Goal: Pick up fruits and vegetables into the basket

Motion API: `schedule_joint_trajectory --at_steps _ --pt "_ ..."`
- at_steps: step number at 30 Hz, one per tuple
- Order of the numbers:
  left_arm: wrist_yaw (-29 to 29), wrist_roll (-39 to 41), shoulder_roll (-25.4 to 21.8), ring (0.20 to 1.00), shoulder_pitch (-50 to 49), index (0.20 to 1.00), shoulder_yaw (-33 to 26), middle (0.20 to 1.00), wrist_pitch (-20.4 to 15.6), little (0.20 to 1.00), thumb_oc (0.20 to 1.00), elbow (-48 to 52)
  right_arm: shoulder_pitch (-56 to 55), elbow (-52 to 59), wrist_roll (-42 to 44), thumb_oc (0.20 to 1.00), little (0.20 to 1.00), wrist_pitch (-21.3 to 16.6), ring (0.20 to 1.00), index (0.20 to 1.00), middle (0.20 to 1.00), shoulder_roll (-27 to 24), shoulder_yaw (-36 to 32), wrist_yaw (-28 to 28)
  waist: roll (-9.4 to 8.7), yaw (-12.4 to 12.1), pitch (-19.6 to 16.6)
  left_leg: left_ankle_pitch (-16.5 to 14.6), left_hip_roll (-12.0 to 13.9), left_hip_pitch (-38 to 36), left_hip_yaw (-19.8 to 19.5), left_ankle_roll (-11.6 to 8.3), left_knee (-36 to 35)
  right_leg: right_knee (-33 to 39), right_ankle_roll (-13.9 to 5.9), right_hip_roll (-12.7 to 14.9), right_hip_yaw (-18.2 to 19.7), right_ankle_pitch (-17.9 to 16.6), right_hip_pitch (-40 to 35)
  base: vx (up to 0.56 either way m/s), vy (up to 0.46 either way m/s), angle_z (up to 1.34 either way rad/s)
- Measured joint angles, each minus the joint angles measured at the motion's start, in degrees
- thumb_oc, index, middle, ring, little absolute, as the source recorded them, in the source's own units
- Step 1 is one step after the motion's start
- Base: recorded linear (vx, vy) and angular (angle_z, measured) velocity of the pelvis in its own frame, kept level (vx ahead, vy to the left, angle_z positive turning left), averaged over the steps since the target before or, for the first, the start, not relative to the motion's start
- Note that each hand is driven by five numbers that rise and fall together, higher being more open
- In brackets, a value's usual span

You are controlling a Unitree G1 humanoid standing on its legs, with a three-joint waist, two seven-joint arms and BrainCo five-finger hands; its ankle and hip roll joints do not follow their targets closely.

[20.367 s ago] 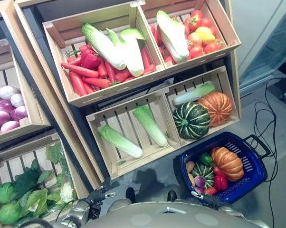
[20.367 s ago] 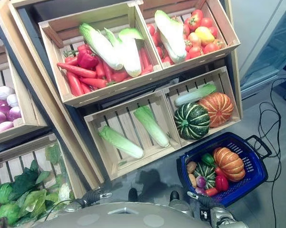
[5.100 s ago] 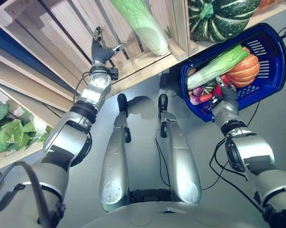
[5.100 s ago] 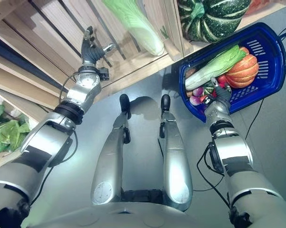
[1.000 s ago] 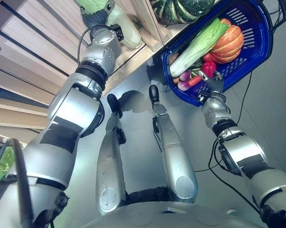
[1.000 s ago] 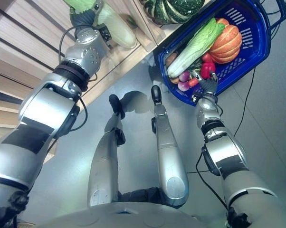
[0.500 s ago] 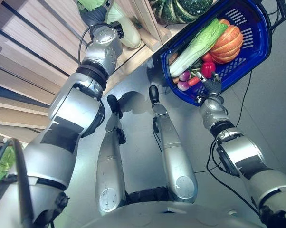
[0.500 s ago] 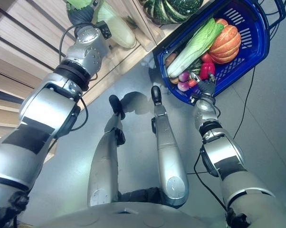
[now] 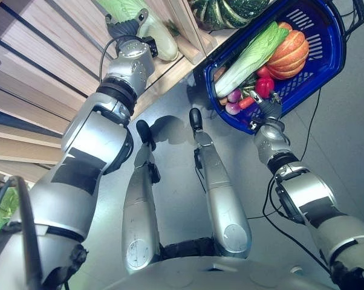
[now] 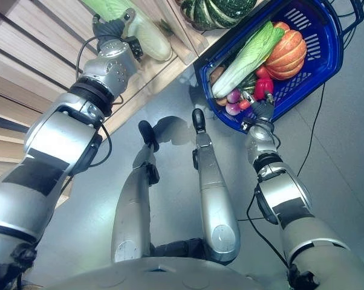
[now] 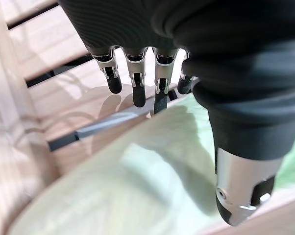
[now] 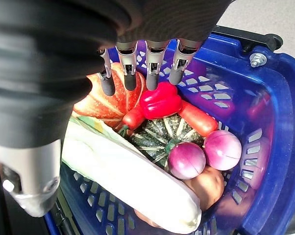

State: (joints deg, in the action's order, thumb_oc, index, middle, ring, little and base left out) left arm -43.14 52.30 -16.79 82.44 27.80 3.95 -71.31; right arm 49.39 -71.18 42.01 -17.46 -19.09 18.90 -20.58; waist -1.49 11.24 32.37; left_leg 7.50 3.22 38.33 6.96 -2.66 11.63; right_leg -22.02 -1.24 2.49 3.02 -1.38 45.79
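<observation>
Head views: left hand [image 9: 129, 27] over the cabbage [image 9: 147, 24] in a wooden crate [image 9: 188, 36]; blue basket [image 9: 333, 54] on grey floor [image 9: 170, 163], beside the crate, green pumpkin [image 10: 215, 11] cut off.
Left wrist: fingers [image 11: 137, 85] straight, spread above cabbage [image 11: 137, 191].
Right wrist: right hand [image 12: 35, 161] relaxed, fingers apart over basket [image 12: 280, 98] holding cabbage [image 12: 133, 181], pepper [image 12: 159, 102], onions [image 12: 186, 160].

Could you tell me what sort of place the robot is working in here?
Probably a greengrocer's display or a mock-up of one: slatted wooden crates holding cabbage and squash, with a blue shopping basket on the floor.
</observation>
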Motion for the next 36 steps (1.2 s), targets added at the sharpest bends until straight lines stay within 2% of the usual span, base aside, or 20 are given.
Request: schedule_joint_trajectory --at_steps 6,8,10,11,13,36 --pt "1.57 0.04 -0.51 1.000 0.85 1.000 0.03 1.000 1.68 1.000 1.000 -1.59 0.01 -0.04 0.66 1.000 1.000 -0.11 1.000 1.000 1.000 -0.04 0.01 0.86 0.00 0.05 0.00 -0.41 0.10 0.00 0.02 -0.16 0.25 0.02 0.13 -0.24 0.42 -0.09 0.08 0.00 -0.003 -0.04" --pt "2.42 0.07 -0.70 0.818 0.92 0.818 0.03 0.818 2.16 0.818 0.818 -1.56 0.06 -0.04 0.83 1.000 1.000 -0.12 1.000 1.000 1.000 -0.14 0.01 1.07 0.00 0.03 0.00 -0.43 0.10 0.00 0.04 -0.16 0.25 0.01 0.13 -0.27 0.53 -0.09 0.14 0.00 0.000 0.00" --pt "2.68 0.41 -0.66 0.576 1.06 0.576 0.03 0.576 2.29 0.576 0.576 -1.57 0.17 -0.04 0.85 1.000 1.000 -0.12 1.000 1.000 1.000 -0.27 0.01 1.13 0.01 -0.02 -0.01 -0.46 0.10 0.00 0.05 -0.15 0.37 -0.02 0.13 -0.26 0.54 -0.09 0.10 0.00 0.000 0.00" --pt "3.00 0.73 -0.63 0.426 1.07 0.426 0.03 0.426 2.29 0.426 0.426 -1.57 0.16 -0.04 0.86 1.000 1.000 -0.12 1.000 1.000 1.000 -0.34 0.01 1.13 0.01 -0.06 -0.01 -0.51 0.10 0.00 0.04 -0.15 0.57 -0.07 0.10 -0.25 0.56 -0.07 0.07 0.00 0.000 0.00" --pt "3.47 1.33 -0.59 0.200 1.07 0.200 0.03 0.200 2.28 0.200 0.200 -1.55 0.33 -0.04 0.85 1.000 1.000 -0.12 1.000 1.000 1.000 -0.37 0.01 1.13 0.02 -0.12 -0.03 -0.65 0.09 0.00 0.06 -0.14 0.85 -0.04 -0.17 -0.25 0.65 0.11 0.08 0.00 0.000 0.00" --pt "5.64 1.74 -1.81 0.200 1.21 0.200 0.52 0.200 2.14 0.200 0.200 -1.75 1.11 0.02 0.83 1.000 1.000 -0.14 1.000 1.000 1.000 -0.98 0.03 1.19 0.00 -0.23 -0.04 -0.91 -0.12 0.34 0.04 -0.21 0.97 0.14 -0.22 -0.11 0.89 -0.55 0.92 0.00 0.004 -0.02"
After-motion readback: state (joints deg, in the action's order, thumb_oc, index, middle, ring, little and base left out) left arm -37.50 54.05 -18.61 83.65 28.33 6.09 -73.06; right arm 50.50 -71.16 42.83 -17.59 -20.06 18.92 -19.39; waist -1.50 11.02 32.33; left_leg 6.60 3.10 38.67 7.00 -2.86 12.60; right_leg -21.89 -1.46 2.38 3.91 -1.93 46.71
